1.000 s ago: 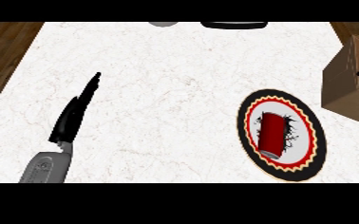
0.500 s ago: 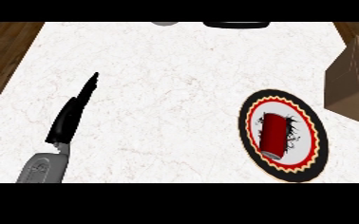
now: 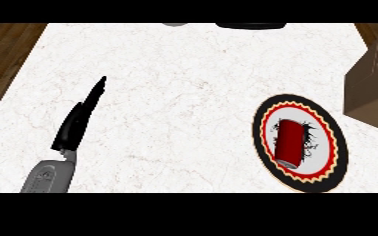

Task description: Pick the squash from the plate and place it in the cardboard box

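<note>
A dark red, cylinder-shaped squash (image 3: 291, 142) lies on a round plate (image 3: 263, 111) with a black rim and a red and yellow zigzag band, at the lower right of the white counter. The brown cardboard box (image 3: 363, 87) shows partly at the right edge, just beyond the plate. My left hand (image 3: 80, 117) stands at the lower left with its fingers straight and pointing up and away, far from the plate and holding nothing. My right hand shows nowhere in the head view.
The white marbled counter (image 3: 184, 80) ends in a wooden floor strip at the far left. A dark flat object (image 3: 251, 26) and a small grey one (image 3: 174, 24) sit at the counter's far edge.
The plate, the squash and the box have drifted slightly in the view as the view shifted; the left hand has kept its pose.
</note>
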### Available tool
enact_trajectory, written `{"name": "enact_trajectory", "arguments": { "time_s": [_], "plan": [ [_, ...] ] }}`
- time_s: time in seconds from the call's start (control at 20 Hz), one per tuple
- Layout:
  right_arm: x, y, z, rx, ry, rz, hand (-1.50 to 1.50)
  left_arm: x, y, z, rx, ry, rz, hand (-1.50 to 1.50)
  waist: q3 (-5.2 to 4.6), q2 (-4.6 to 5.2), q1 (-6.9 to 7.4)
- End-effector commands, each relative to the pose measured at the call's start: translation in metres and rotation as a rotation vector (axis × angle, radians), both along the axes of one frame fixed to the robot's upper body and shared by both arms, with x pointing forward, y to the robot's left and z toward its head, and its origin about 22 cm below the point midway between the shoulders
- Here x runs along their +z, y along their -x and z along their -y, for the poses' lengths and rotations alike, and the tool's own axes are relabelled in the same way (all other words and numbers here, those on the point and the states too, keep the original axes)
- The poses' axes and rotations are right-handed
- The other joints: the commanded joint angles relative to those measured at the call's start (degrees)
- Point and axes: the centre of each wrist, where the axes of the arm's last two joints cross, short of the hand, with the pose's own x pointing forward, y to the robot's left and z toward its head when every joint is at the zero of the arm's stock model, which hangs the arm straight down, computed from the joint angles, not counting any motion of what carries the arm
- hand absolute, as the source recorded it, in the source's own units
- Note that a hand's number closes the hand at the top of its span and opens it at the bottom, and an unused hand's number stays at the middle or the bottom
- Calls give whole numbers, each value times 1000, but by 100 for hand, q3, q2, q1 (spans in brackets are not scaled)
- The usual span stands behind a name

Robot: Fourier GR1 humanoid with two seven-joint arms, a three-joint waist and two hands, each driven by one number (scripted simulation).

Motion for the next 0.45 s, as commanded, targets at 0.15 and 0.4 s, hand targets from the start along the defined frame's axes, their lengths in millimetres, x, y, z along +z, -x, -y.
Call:
{"name": "enact_trajectory", "arguments": {
  "time_s": [0.15, 0.4],
  "plan": [
    [-6, 33, 17, -30, 13, -3, -150, -1, -3, 7, -15, 10, 12, 0, 13, 16, 31],
    [-1, 45, 24, -12, 50, -20, -150, 2, -5, 5, -14, -7, -6, 0, 19, 15, 39]
  ]
}}
